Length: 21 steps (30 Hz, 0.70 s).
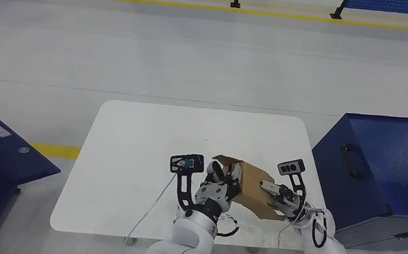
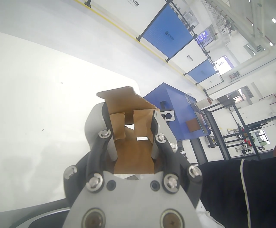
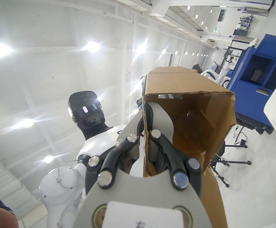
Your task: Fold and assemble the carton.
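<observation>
One carton (image 1: 251, 187) is seen, brown and already opened into a tube. It is held close to the near edge of the table (image 1: 140, 158), towards the near right corner. It is lifted well clear of the table.

Two grippers are counted. The right gripper (image 3: 145, 121) is closed on one wall of the carton at its open end: one finger is placed inside the tube and the other outside, with the cardboard pinched between them. The left gripper (image 2: 130, 117) is set at the opposite end with its fingers spread apart, and a cardboard panel lies in the gap between them (no firm squeeze on it can be confirmed).

The step in hand is judged to be the closing of one end. In the left wrist view the small flaps at the far end are partly bent inward, but gaps of light are left between them, so that end is not yet shut.

For the next move, the carton should be kept steady by the right gripper while the loose flaps are pushed flat and tucked in by the left one.
</observation>
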Available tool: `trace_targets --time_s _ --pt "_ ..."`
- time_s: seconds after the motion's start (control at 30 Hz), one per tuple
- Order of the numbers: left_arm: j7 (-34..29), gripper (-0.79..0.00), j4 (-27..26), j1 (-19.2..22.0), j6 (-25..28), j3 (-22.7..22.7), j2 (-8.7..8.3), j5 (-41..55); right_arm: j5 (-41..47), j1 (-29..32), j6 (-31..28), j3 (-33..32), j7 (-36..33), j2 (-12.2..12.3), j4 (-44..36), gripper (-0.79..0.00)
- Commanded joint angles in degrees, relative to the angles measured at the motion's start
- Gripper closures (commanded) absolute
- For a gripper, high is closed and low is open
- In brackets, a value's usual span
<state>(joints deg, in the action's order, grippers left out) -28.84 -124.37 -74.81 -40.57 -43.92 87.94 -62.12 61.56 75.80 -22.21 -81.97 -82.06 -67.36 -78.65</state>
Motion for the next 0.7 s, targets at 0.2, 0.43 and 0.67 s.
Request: trace_targets --time_s 0.2,0.43,0.67 --pt "-1.1 -0.262 0.8 -0.1 0.3 0.7 0.42 -1.2 -0.4 0.1 0.4 -0.2 -0.2 -0.1 -0.6 0.0" --pt "-1.9 -0.256 1.9 0.1 0.2 0.7 0.89 -1.7 -0.2 -0.1 0.7 0.1 -0.3 -0.3 -0.4 0.0" --pt "-2.0 -0.268 0.6 0.4 -0.2 -0.5 1.32 -1.8 2.2 -0.9 4.1 0.5 -0.5 -0.4 1.3 0.0"
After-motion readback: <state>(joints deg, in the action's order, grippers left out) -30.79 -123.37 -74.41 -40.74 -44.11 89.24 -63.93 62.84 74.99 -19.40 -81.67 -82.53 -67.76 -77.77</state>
